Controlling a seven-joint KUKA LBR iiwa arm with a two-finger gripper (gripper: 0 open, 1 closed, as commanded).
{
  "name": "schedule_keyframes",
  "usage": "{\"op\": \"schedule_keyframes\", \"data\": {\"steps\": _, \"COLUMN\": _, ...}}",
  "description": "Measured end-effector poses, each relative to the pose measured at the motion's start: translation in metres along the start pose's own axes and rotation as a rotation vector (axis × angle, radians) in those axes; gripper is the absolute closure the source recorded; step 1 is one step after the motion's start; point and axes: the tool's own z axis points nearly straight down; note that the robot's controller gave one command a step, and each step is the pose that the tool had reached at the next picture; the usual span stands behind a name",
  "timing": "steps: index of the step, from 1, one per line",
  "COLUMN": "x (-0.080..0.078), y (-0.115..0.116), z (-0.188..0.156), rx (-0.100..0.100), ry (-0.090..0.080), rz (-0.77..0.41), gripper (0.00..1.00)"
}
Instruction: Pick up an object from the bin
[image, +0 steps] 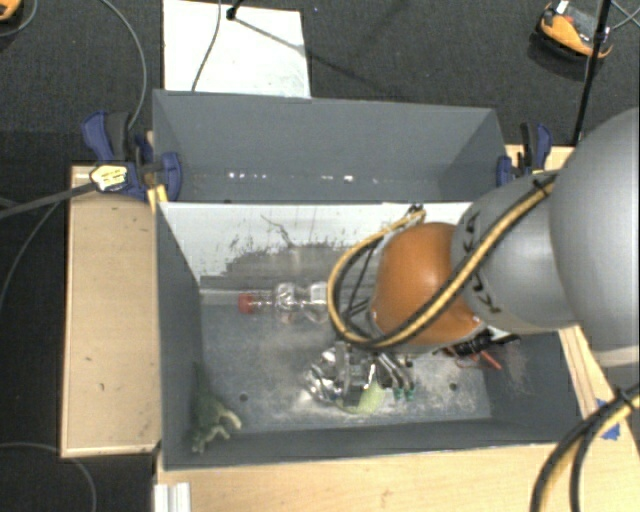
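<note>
My gripper (352, 381) reaches down to the bin floor near the front middle, below the orange cover. Its metal fingers sit on a small pale green thing (369, 400) that lies against their tips. Whether that thing is between the fingers I cannot tell. A clear plastic bottle with a red cap (283, 299) lies on its side behind and to the left of the gripper. A green toy dinosaur (211, 421) stands in the front left corner of the bin.
The arm and its orange cover with looped cables hang over the right half of the bin and hide the floor there. A small red and black thing (478, 350) pokes out under the arm at the right.
</note>
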Motion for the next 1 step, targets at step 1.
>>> {"op": "schedule_keyframes", "data": {"steps": 1, "x": 0.0000, "y": 0.0000, "z": 0.0000, "rx": 0.000, "ry": 0.000, "rz": 0.001, "gripper": 1.00}}
